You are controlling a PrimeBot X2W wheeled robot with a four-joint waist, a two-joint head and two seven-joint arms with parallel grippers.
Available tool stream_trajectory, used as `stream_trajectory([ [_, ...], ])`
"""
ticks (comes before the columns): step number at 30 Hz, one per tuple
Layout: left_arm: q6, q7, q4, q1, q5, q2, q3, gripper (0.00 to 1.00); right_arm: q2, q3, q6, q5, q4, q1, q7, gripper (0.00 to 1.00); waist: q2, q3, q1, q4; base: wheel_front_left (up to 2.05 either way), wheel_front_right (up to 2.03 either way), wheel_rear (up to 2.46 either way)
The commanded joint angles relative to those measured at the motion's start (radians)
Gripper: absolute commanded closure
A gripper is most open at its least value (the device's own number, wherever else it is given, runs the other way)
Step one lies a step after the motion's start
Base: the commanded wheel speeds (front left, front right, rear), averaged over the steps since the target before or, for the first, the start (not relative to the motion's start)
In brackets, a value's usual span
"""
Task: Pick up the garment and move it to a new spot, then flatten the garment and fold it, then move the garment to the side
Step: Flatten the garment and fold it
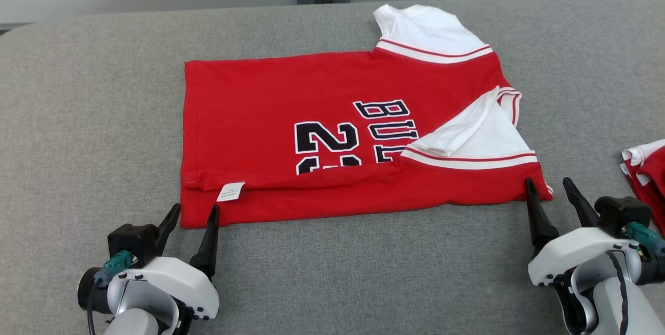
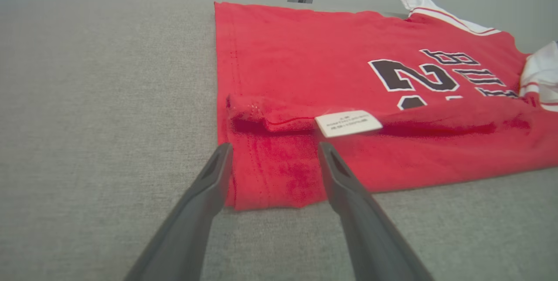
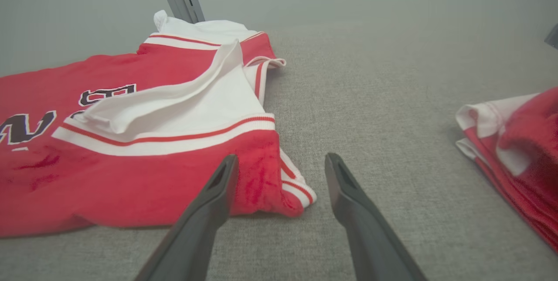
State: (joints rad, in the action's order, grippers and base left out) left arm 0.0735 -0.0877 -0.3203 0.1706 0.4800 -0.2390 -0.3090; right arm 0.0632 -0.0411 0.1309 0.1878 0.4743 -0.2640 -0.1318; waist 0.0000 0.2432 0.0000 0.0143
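The red garment lies partly folded on the grey tabletop. The left gripper and right gripper straddle its near corners, fingers apart, holding nothing.

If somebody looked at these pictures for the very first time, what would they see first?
The big red jersey with black-and-white lettering, spread in the middle of the grey surface, one white sleeve folded onto its front. Next, the two open tools: the left tool at its near left corner, the right tool at its near right corner. Another red-and-white garment lies at the right edge.
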Motion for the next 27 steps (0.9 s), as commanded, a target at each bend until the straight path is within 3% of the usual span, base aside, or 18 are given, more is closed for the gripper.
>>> stream_trajectory([
  [1, -0.005, 0.002, -0.003, 0.020, 0.007, -0.003, 0.003, 0.00, 0.010, -0.001, 0.000, 0.003, 0.019, -0.020, -0.003, 0.00, 0.0000, 0.015, 0.0000, 0.002, 0.00, 0.00, 0.00],
  [11, -0.037, 0.070, -0.053, 0.045, 0.057, -0.004, -0.001, 0.00, 0.010, 0.040, 0.000, 0.053, 0.184, -0.115, -0.004, 0.00, 0.0000, 0.039, 0.0000, 0.003, 0.00, 0.00, 0.00],
  [12, -0.050, 0.079, -0.058, 0.044, 0.067, -0.003, -0.006, 0.57, 0.009, 0.048, 0.000, 0.066, 0.207, -0.125, -0.007, 0.86, 0.0000, 0.036, 0.0000, 0.001, 0.00, 0.00, 0.00],
  [13, -0.051, 0.075, -0.058, 0.048, 0.066, -0.006, -0.006, 1.00, 0.009, 0.053, 0.000, 0.074, 0.216, -0.130, -0.010, 1.00, 0.0000, 0.034, 0.0000, 0.000, 0.00, 0.00, 0.00],
  [21, -0.059, 0.095, -0.058, 0.029, 0.087, -0.020, -0.003, 1.00, 0.020, 0.075, -0.001, 0.144, 0.227, -0.125, -0.031, 1.00, 0.0000, 0.007, 0.0000, -0.005, 0.00, 0.00, 0.00],
  [27, -0.051, 0.127, 0.013, -0.031, 0.103, -0.049, 0.000, 1.00, 0.036, 0.080, -0.001, 0.210, 0.146, -0.052, -0.011, 1.00, 0.0000, -0.035, 0.0000, 0.000, 0.00, 0.00, 0.00],
])
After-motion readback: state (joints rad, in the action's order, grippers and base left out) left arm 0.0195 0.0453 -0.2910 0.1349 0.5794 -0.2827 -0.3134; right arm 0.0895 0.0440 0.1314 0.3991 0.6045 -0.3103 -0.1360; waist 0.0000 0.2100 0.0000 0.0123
